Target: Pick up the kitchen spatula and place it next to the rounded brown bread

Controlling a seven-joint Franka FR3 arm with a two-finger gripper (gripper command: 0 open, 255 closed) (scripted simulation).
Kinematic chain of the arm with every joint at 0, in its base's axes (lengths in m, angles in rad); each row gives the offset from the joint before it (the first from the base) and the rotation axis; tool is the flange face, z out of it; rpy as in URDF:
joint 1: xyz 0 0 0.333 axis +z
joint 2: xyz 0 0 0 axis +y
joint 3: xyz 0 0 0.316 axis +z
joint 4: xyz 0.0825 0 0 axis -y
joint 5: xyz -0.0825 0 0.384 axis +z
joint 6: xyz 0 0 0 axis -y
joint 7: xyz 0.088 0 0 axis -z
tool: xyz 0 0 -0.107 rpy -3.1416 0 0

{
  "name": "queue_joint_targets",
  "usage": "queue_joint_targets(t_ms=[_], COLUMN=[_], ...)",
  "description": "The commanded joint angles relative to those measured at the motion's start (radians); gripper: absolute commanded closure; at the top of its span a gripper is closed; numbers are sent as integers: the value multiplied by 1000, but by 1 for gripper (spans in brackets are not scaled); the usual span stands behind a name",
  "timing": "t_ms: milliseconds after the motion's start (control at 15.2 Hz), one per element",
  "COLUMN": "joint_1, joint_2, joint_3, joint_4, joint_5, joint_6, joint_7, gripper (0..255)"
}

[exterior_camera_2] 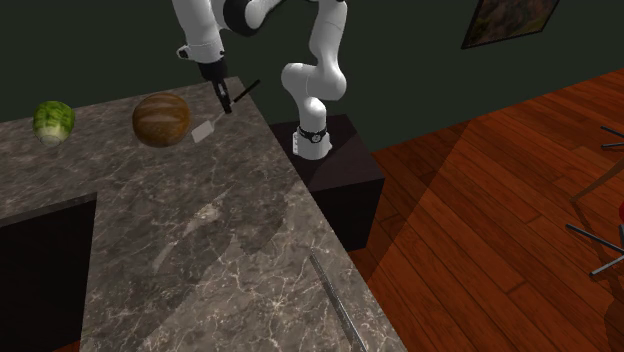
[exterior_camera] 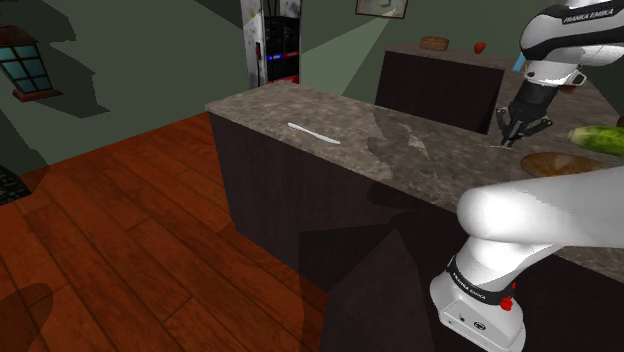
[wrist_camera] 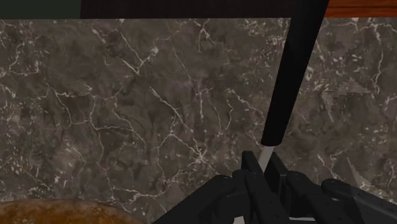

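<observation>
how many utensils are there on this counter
2. A black-handled spatula with a pale blade is clasped in the black hand beside the round brown bread; a slim grey utensil lies at the other end of the marble counter.

A dark, veined marble counter [exterior_camera: 400, 140] lies under the gripper [exterior_camera: 509, 138], set on dark cabinet fronts [exterior_camera: 290, 210]. Well away from the gripper, past the counter's edge, runs a red-brown plank floor [exterior_camera: 130, 230]. Dim green walls [exterior_camera: 150, 60] carry a blue-paned window [exterior_camera: 25, 62] and a framed picture [exterior_camera_2: 510, 22].
</observation>
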Motion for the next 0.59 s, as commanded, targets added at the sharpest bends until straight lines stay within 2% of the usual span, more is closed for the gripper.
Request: queue_joint_targets(t_ms=[0, 528], joint_1=[-28, -118], joint_2=[-22, -56], joint_3=[-35, -188], joint_4=[1, 44], joint_5=[-33, -156], joint_6=[-17, -57], joint_7=[-47, -238], gripper=[255, 255])
